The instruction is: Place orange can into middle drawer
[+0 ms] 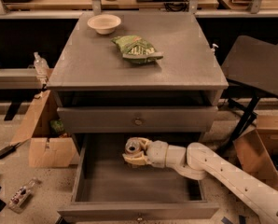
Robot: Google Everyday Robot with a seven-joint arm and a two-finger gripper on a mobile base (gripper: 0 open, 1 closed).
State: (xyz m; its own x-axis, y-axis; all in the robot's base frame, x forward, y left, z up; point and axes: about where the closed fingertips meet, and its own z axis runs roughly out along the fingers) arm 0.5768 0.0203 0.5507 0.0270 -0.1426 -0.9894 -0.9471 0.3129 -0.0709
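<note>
the hand (135,154) grips the orange can (132,147) over the middle drawer (138,181).

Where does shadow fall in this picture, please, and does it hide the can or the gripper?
Camera view: light from above evenly brightens the cabinet top; the upper drawer front shades the rear of the middle drawer; the gripper, holding the orange can over that rear part, sits at the shadow's edge, both plainly visible; no glare on the can.
</note>
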